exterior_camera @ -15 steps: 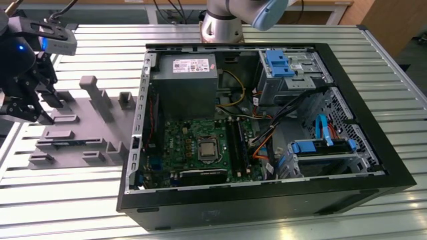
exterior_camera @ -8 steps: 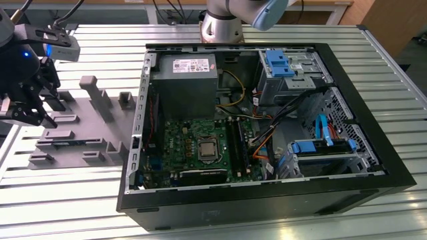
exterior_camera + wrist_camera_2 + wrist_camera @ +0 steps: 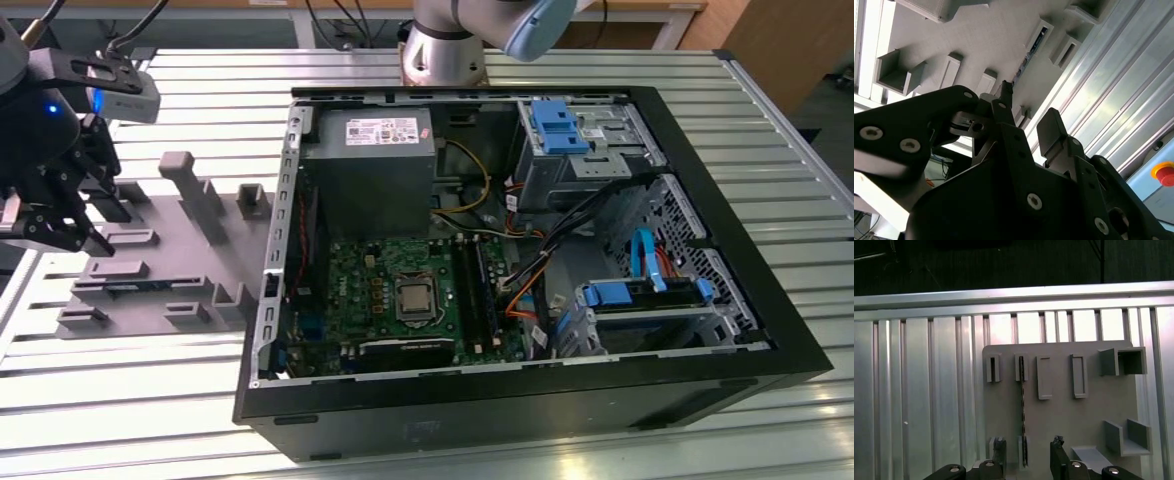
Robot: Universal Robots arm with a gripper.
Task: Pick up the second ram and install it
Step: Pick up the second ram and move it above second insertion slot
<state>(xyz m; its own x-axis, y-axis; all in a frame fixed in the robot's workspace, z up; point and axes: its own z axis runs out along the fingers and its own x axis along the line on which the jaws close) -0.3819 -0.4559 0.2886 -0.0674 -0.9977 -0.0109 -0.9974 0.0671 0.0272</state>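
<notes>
1. The gripper (image 3: 1028,442) hangs over the grey fixture (image 3: 1069,415), its fingers (image 3: 1059,456) partly open with nothing held between them.
2. The second ram (image 3: 1023,410) stands on edge in the fixture's slotted holders, below the gap between the fingers, touching neither.
3. The open computer case (image 3: 534,250) sits just beside the fixture, toward the exterior view's right.

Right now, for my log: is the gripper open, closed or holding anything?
Gripper: open, holding nothing; the RAM stick sits in the grey fixture.
</notes>
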